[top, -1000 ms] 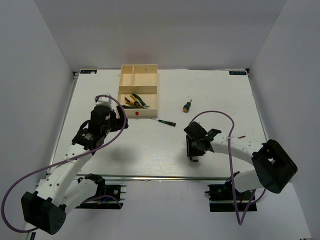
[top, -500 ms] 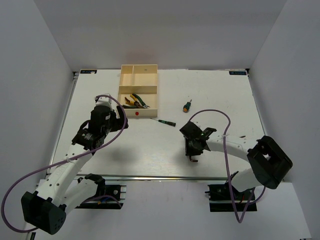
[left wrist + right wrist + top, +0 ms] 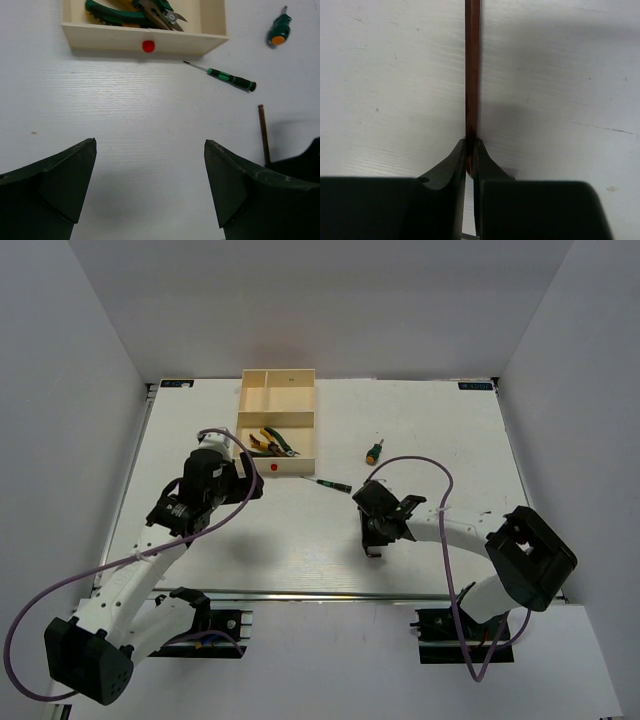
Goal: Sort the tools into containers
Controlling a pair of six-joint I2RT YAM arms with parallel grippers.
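Observation:
The cream tray (image 3: pixel 243 417) stands at the back of the table, with yellow-handled and green-handled pliers (image 3: pixel 270 443) in its near compartment and a red dot (image 3: pixel 275 467) on its front rim. A thin green-handled screwdriver (image 3: pixel 331 483) and a stubby one (image 3: pixel 374 451) lie on the table to its right. My right gripper (image 3: pixel 471 142) is low over the table, shut on the end of a dark hex key (image 3: pixel 472 70) whose shaft points away from the fingers. My left gripper (image 3: pixel 150 145) hangs wide open in front of the tray (image 3: pixel 110 42), holding nothing. The same hex key (image 3: pixel 262 131) shows at the right of the left wrist view.
White walls close in the table on the left, back and right. Both arm bases and their purple cables (image 3: pixel 420 465) sit along the near edge. The two rear tray compartments (image 3: pixel 280 390) look bare.
My right arm has slid left and slightly forward, and its jaws have closed onto the hex key. My left arm has barely shifted and stays open.

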